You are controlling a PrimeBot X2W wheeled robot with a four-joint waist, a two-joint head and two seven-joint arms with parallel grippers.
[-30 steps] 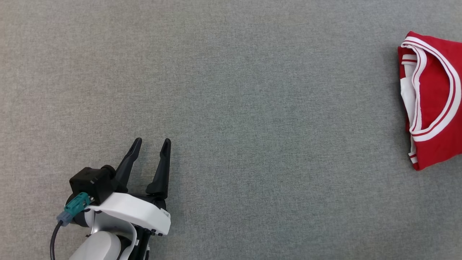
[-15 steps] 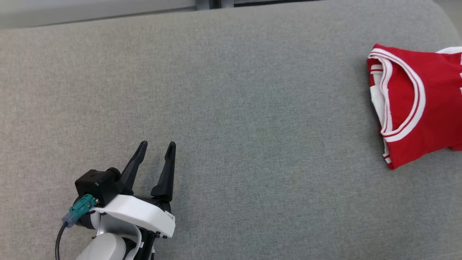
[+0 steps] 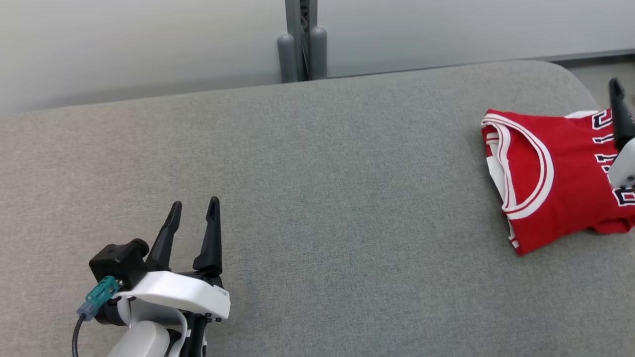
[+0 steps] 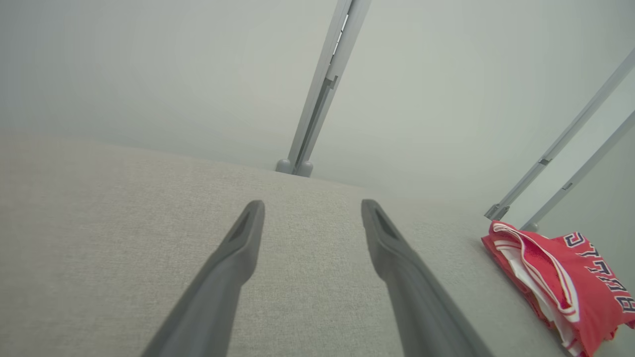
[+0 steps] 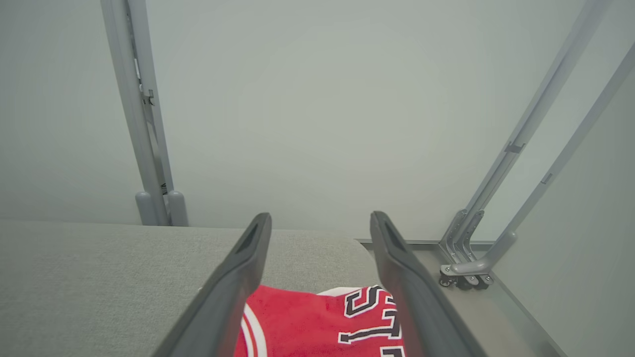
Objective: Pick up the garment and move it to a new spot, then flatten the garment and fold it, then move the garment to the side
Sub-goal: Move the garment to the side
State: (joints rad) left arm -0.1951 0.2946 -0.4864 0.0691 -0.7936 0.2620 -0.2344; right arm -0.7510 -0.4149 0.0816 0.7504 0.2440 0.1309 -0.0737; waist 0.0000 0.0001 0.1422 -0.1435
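Note:
The garment (image 3: 560, 173) is a red jersey with white trim and dark lettering. It lies folded near the right end of the grey fabric surface (image 3: 317, 173). It also shows at the right of the left wrist view as the garment (image 4: 555, 267). My left gripper (image 3: 195, 203) hovers open at the lower left, far from it, with bare fabric between its fingers (image 4: 238, 258). My right gripper (image 5: 320, 220) is open above the garment (image 5: 307, 322), holding nothing. One of its fingers (image 3: 620, 119) rises at the right edge over the lettering.
The surface's back edge runs below pale wall panels joined by a grey post (image 3: 301, 44). Its right end rounds off at a corner (image 3: 570, 74), with floor beyond. A slanted metal frame on small wheels (image 5: 464, 277) stands past that corner.
The head camera has tilted up, bringing the back edge, wall and post into the picture. A finger of my right gripper has come into view over the garment. Left gripper stays open.

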